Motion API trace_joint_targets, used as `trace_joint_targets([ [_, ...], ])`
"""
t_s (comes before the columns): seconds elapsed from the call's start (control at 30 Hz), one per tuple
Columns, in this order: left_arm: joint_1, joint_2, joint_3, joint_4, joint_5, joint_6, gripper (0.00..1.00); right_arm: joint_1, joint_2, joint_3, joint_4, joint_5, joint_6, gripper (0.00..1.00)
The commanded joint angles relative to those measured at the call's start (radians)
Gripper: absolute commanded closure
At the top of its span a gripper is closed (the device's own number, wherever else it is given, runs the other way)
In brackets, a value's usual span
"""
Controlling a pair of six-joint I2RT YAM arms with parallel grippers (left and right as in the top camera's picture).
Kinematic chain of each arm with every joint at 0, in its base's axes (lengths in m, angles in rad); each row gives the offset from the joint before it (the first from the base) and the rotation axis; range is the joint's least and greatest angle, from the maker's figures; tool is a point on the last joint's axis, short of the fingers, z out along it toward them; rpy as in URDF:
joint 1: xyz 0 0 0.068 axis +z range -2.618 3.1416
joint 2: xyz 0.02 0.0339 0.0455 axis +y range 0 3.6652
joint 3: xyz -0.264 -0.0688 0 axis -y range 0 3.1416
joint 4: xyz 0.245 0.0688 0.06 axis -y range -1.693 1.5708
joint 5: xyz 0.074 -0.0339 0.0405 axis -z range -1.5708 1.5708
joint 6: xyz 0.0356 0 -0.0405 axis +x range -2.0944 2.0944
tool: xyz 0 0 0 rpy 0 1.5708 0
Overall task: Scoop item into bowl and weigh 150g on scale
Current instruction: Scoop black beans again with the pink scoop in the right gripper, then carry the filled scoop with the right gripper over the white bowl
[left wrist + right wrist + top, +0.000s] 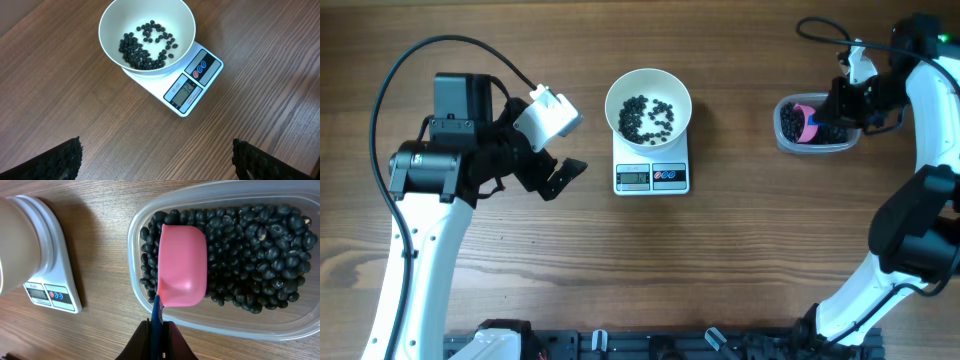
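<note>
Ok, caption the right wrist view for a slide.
Jaws hold pink scoop among black beans in clear tub, scale beside.

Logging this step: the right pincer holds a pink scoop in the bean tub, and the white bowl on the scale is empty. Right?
Not empty: the left wrist view shows the bowl on the scale holding some black beans. The rest stands: the right pincer holds the pink scoop in the tub.

Digits on the scale (192, 82) are too small to read; the clear tub (133, 245) is cut by the right edge.
</note>
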Motion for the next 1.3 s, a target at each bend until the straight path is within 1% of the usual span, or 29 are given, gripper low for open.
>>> trace_joint_targets([
  [0.0,0.002,0.005,-0.011,0.003,0.005,-0.006,0.00,-0.038,0.025,0.007,-0.013,-0.100,-0.035,0.96],
  [0.27,0.002,0.005,-0.011,0.003,0.005,-0.006,0.00,-0.164,0.025,0.007,-0.017,-0.126,-0.037,0.96],
  [0.33,0.002,0.005,-0.011,0.003,0.005,-0.006,0.00,-0.211,0.025,0.007,-0.020,-0.181,-0.044,0.96],
  [0.47,0.002,0.005,-0.011,0.003,0.004,-0.006,0.00,-0.270,0.025,0.007,-0.074,-0.353,-0.144,0.96],
  [0.6,0.002,0.005,-0.011,0.003,0.005,-0.006,0.00,-0.268,0.024,0.007,-0.135,-0.459,-0.235,0.96],
  [0.77,0.002,0.005,-0.011,0.003,0.004,-0.006,0.00,-0.267,0.021,0.008,-0.161,-0.584,-0.265,0.96],
  [0.87,0.002,0.005,-0.011,0.003,0.004,-0.006,0.00,-0.240,0.019,0.008,-0.200,-0.652,-0.327,0.95],
  [1.0,0.002,0.005,-0.011,0.003,0.004,-0.006,0.00,-0.126,0.019,0.008,-0.200,-0.688,-0.351,0.95],
  [1.13,0.002,0.005,-0.011,0.003,0.005,-0.006,0.00,0.007,0.019,0.008,-0.142,-0.770,-0.348,0.95],
  [1.27,0.002,0.005,-0.011,0.003,0.004,-0.006,0.00,0.127,0.019,0.008,-0.035,-0.785,-0.304,0.95],
])
